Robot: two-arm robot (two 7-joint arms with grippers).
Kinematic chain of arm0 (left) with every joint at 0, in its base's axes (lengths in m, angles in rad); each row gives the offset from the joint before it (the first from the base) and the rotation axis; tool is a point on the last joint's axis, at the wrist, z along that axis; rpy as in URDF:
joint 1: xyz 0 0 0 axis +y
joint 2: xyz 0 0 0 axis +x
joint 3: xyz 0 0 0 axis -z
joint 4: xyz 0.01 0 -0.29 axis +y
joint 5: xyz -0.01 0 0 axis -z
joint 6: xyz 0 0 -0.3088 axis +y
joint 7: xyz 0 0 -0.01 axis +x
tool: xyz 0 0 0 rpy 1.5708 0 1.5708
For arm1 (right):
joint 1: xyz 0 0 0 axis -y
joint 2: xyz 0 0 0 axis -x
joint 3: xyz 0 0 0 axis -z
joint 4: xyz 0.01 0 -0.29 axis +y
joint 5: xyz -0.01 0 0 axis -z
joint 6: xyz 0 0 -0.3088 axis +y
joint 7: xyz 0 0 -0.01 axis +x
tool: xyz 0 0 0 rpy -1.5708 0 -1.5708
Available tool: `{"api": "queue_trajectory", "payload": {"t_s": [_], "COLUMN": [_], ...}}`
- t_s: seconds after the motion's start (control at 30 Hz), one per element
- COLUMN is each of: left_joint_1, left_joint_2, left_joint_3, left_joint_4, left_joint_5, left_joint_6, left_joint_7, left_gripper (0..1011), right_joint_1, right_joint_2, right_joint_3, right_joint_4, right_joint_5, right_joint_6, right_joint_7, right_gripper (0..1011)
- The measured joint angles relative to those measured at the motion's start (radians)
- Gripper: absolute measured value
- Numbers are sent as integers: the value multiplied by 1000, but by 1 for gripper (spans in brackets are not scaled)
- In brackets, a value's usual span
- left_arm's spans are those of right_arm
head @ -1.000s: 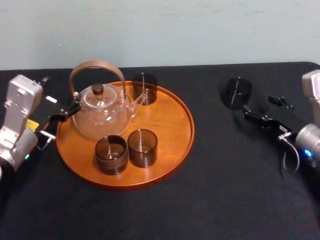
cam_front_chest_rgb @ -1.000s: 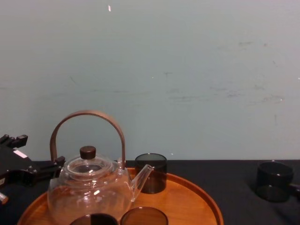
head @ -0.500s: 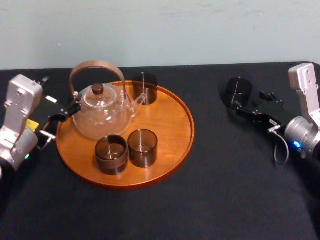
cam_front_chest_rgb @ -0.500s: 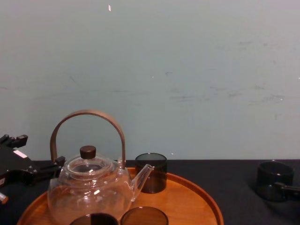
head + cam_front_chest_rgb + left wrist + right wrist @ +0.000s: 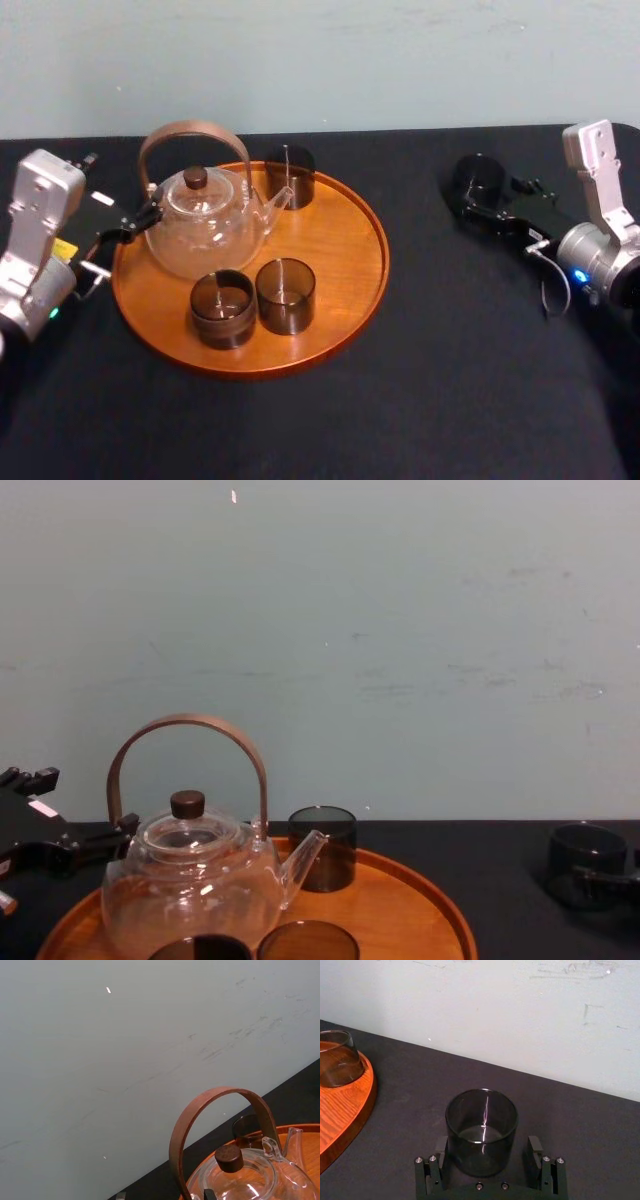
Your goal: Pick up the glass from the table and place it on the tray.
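A dark smoky glass stands on the black table at the right, far from the tray; it also shows as the glass up close and the glass from the side. My right gripper is open, and the right gripper has one finger on each side of the glass without closing on it. The round orange-brown tray lies at the left centre. My left gripper rests open at the tray's left edge, beside the teapot.
On the tray stand a clear glass teapot with a brown arched handle and three dark glasses, two in front and one behind. The tray's right edge part is bare wood. A pale wall closes off the table's far edge.
My right gripper has moved forward and left toward the glass on the table, so its fingers now flank it. The left arm and the things on the tray have not moved.
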Motion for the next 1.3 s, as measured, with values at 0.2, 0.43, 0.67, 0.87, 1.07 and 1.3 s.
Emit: {"api": "queue_trajectory", "payload": {"t_s": [0.2,0.43,0.67,0.87,1.07,1.3], "left_joint_1": [0,0,0,0,0,0], "left_joint_2": [0,0,0,0,0,0], "left_joint_3": [0,0,0,0,0,0], "left_joint_4": [0,0,0,0,0,0], "left_joint_5": [0,0,0,0,0,0], "left_joint_6": [0,0,0,0,0,0], "left_joint_7": [0,0,0,0,0,0], "left_gripper": [1009,1010,1009,1010,1010,1010], "right_joint_1": [30,62,90,112,137,140], "right_joint_2": [-13,-29,-41,-50,-61,-62], "right_joint_3": [-2,-2,-5,-8,-12,-13], "right_joint_4": [43,98,142,174,217,222], "right_joint_5": [-10,-19,-26,-33,-41,-42], "right_joint_6": [-15,-35,-53,-66,-88,-92], "right_joint_7": [5,16,31,41,53,56], "right_gripper": [1002,1002,1002,1002,1002,1002]}}
